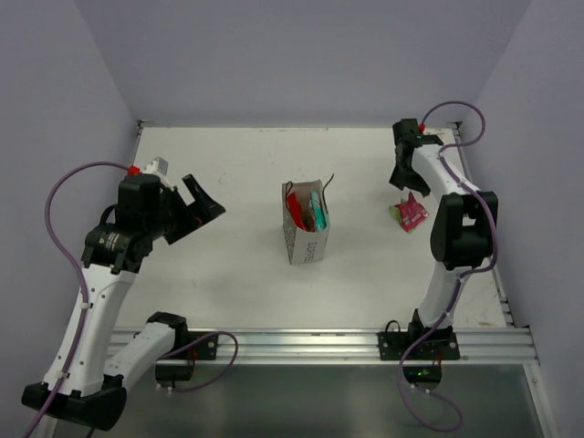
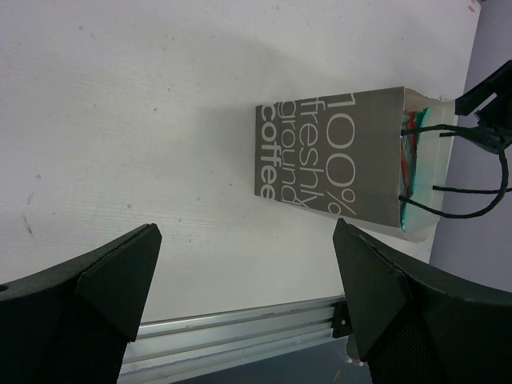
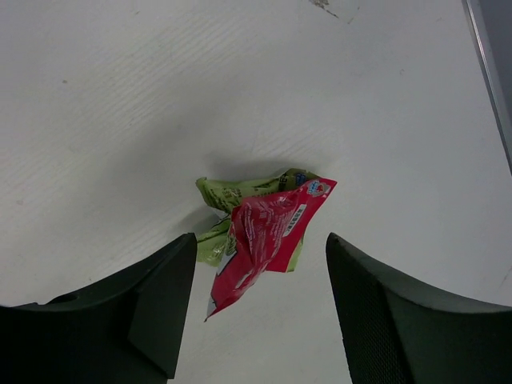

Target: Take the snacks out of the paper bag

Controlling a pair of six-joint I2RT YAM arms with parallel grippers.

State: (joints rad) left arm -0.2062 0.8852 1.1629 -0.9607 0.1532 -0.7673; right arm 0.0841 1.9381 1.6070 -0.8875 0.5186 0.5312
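Top external view shows the grey-beige paper carrier bag (image 1: 306, 245) upright mid-table. Only the tops of a bright red foil packet (image 1: 297, 208) and a teal foil packet (image 1: 317, 212) show; the rest is hidden inside. On the right, a pink-red packet (image 3: 264, 232) lies on what looks like a crumpled green packet (image 3: 220, 196), below the right gripper (image 3: 260, 240), its jaws parted and empty. On the left, the left gripper (image 2: 244, 248) gapes wide, empty. White table (image 1: 228, 164), lilac walls (image 1: 274, 55).
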